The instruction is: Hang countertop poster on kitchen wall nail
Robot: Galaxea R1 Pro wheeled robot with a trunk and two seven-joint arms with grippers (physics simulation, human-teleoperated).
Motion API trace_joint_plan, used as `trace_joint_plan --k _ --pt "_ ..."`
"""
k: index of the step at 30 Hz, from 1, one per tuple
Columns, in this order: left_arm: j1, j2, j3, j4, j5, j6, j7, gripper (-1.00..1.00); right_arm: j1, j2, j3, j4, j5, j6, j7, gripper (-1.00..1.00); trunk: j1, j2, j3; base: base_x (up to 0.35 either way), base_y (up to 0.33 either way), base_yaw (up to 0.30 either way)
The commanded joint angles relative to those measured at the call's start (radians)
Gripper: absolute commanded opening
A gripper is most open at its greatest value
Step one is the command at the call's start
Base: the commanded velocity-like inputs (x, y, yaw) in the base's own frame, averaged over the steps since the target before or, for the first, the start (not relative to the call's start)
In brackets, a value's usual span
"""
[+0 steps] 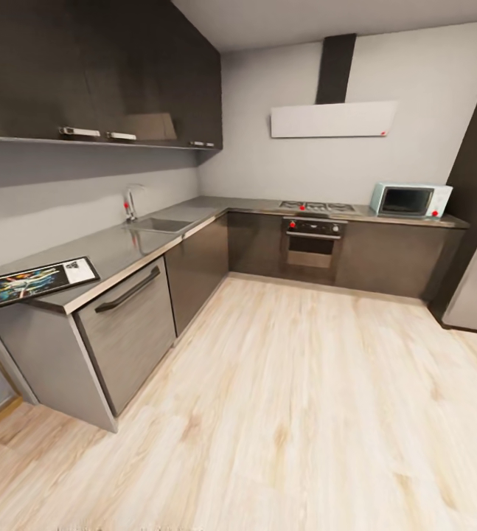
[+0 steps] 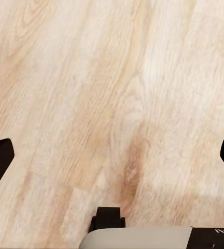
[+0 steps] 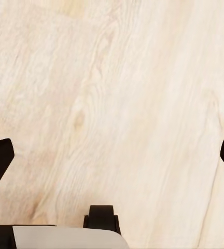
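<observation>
Both grippers, left point(image 2: 112, 155) and right point(image 3: 112, 155), spread, empty. Step: approach. Next: drive to poster point(image 1: 32, 280), left-centre, on kitchen countertop point(image 1: 120, 251).

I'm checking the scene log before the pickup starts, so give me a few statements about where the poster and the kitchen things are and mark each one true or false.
1. The poster lies flat at the near end of the kitchen countertop. True.
2. The poster is already hanging on the wall. False: it is on the countertop.
3. The sink is set into the countertop farther along than the poster. True.
4. The microwave stands right beside the sink. False: it stands on the far run of countertop, beyond the hob.
5. The left gripper is shut on the poster. False: its fingers are spread wide over the wooden floor, holding nothing.
6. The right gripper is open. True.
</observation>
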Motion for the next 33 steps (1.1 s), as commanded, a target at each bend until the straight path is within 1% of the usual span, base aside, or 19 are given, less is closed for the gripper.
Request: trace_joint_plan --k 1,25,29,33 --pt "0.0 0.0 0.001 -0.001 0.0 -0.002 0.0 1.0 -0.001 0.0 0.001 0.001 0.001 -0.003 0.0 1.0 0.0 0.0 -0.001 0.006 0.0 0.289" --pt "0.001 0.0 0.001 -0.001 0.0 -0.002 0.0 1.0 -0.001 0.0 0.0 0.0 0.001 -0.003 0.001 1.0 0.0 0.0 -0.001 0.001 0.0 0.29" --pt "0.0 0.0 0.0 -0.001 0.0 -0.002 0.0 1.0 -0.001 -0.001 0.0 0.0 0.0 -0.003 0.001 1.0 0.0 0.0 -0.001 0.028 0.0 0.157" --pt "0.0 0.0 0.0 -0.001 0.001 -0.002 0.0 1.0 -0.001 -0.008 0.0 0.0 0.001 -0.003 0.002 1.0 0.0 0.0 -0.001 0.291 0.0 0.017"
